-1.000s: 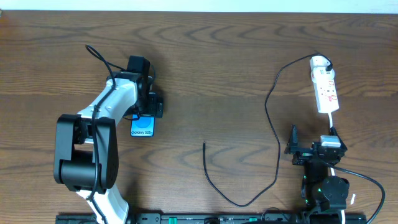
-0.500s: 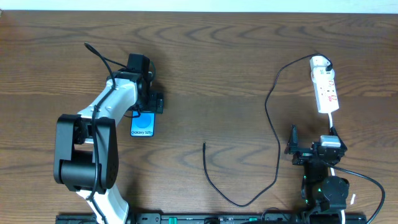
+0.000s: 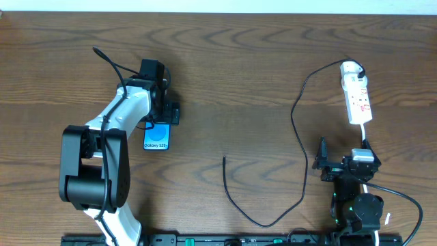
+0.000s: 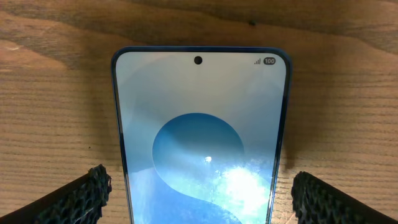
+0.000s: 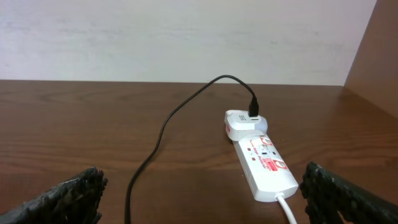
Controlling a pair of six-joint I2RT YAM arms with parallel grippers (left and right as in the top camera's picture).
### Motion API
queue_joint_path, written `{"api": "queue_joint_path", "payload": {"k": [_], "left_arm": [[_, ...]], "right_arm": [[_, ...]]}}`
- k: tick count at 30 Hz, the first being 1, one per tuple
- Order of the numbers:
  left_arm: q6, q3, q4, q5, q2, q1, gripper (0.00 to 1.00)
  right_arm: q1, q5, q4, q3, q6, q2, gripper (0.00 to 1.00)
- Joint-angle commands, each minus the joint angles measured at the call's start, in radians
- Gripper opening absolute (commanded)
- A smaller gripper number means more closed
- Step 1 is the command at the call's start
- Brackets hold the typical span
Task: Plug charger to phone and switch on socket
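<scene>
Left pincer [image 4: 198, 205] spread astride the slim, black-edged, light-blue-screened phone [image 4: 199, 124], flat on wooden bench [image 4: 56, 93]. Risk: an uneven squeeze skids it; thin black charger cable [image 3: 304, 167] lies well apart, unheld.

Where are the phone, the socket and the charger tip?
phone [image 4: 200, 124], left wrist view, middle of its lit screen.
socket [image 5: 266, 165], right wrist view, top face of the white strip.
charger tip [image 3: 224, 159], overhead view, free end of the thin black cable.
</scene>
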Motion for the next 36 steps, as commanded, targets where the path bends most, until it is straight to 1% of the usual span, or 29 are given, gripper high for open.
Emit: {"api": "queue_joint_path", "payload": {"k": [1, 9, 23, 30, 36], "left_arm": [[-0.001, -0.014, 0.001, -0.012, 0.004, 0.003, 0.95], [-0.001, -0.014, -0.023, -0.012, 0.004, 0.003, 0.95], [-0.001, -0.04, -0.021, -0.011, 0.004, 0.003, 0.95], [-0.001, -0.079, 0.038, 0.013, 0.004, 0.003, 0.95], [-0.002, -0.084, 0.042, 0.014, 0.004, 0.003, 0.95]], "right_arm": [[-0.005, 0.008, -0.003, -0.001, 0.014, -0.006, 0.99], [-0.005, 0.008, -0.003, -0.001, 0.014, -0.006, 0.99], [-0.005, 0.008, -0.003, -0.001, 0.014, -0.006, 0.99], [-0.005, 0.008, -0.003, -0.001, 0.014, -0.006, 0.99], [-0.005, 0.008, -0.003, -0.001, 0.014, -0.006, 0.99]]}}
